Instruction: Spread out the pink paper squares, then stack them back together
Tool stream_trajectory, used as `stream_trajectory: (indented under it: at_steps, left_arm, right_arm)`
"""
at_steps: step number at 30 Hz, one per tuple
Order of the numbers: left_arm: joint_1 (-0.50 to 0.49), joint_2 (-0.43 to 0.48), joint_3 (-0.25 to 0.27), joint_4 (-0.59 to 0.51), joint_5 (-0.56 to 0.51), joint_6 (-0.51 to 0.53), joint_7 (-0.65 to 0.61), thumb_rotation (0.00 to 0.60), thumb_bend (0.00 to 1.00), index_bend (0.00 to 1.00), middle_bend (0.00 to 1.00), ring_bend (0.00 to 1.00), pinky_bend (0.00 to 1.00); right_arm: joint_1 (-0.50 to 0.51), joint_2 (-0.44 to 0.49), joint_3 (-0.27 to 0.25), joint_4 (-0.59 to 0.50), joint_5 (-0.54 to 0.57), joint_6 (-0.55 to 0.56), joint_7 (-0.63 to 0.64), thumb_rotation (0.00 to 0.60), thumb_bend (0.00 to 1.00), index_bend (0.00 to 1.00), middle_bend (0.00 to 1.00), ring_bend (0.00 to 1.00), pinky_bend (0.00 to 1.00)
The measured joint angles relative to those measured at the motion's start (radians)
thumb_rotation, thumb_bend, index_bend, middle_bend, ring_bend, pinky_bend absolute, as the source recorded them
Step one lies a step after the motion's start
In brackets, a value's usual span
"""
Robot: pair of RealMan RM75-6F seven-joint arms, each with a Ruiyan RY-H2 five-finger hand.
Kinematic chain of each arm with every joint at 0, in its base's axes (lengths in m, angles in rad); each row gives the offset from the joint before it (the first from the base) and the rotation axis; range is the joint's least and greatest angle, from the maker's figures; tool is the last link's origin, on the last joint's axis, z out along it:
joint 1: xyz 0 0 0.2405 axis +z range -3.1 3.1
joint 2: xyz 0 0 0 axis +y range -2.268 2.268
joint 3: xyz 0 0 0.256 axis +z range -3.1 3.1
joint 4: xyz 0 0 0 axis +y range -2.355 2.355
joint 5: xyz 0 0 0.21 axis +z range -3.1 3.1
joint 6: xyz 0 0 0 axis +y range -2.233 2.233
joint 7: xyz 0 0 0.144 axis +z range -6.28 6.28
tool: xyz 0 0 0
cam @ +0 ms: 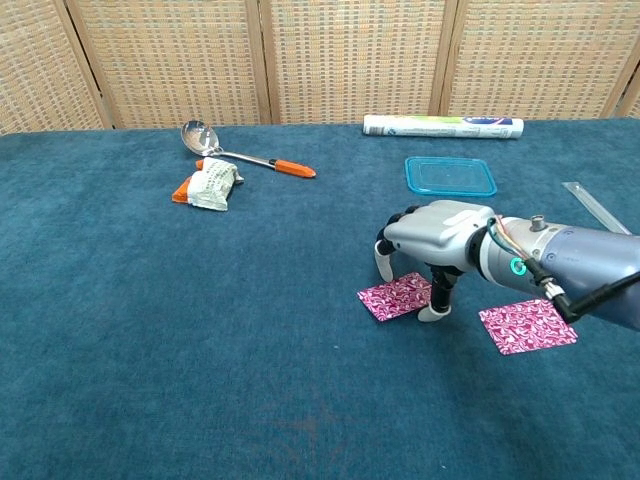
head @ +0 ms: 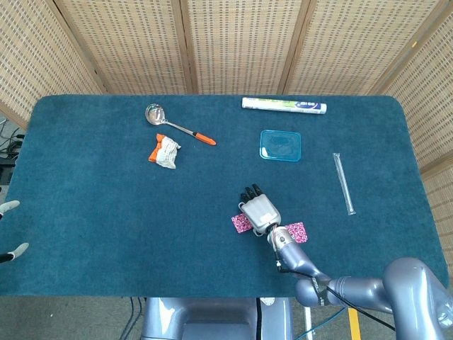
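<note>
**Squares apart, restacking not yet done**

Seemingly the spreading half is finished: two pink paper squares lie flat on the blue cloth, well apart, with none stacked on the other. The right hand (cam: 432, 248) stands over the left pink square (cam: 397, 297), palm down, fingers bent toward the cloth. One fingertip touches down at that square's near right corner, and another reaches down just beyond its far edge. Whether the hand is pinching the paper or only pressing on it cannot be told from either view; nothing is lifted. The right pink square (cam: 528, 326) lies near the wrist side of the hand, untouched, just beside the forearm.

Judging by this layout, what remains is the gathering: one square has to be slid or picked up and laid squarely on the other.

At the far left edge of the head view only the pale tips of the left hand (head: 10, 228) show, apart and holding nothing visible.
</note>
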Motion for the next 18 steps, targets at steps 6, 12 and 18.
stream_trajectory:
  at_steps: [6,12,18]
  left_arm:
    - [0.002,0.001,-0.001,0.001,0.002,0.005,-0.003,0.6,0.13,0.21,0.0,0.0,0.0]
    - [0.005,0.001,-0.001,0.002,0.001,0.009,-0.006,0.6,0.13,0.21,0.0,0.0,0.0]
    - [0.006,0.001,-0.001,0.004,0.001,0.009,-0.008,0.6,0.13,0.21,0.0,0.0,0.0]
  right_arm:
    - [0.001,0.001,0.001,-0.006,-0.004,0.004,-0.002,0.6,0.26,0.35,0.16,0.0,0.0]
    - [0.004,0.0,0.001,-0.008,-0.001,0.004,-0.007,0.6,0.26,0.35,0.16,0.0,0.0]
    - [0.007,-0.003,0.002,-0.005,0.003,0.003,-0.009,0.6,0.26,0.35,0.16,0.0,0.0]
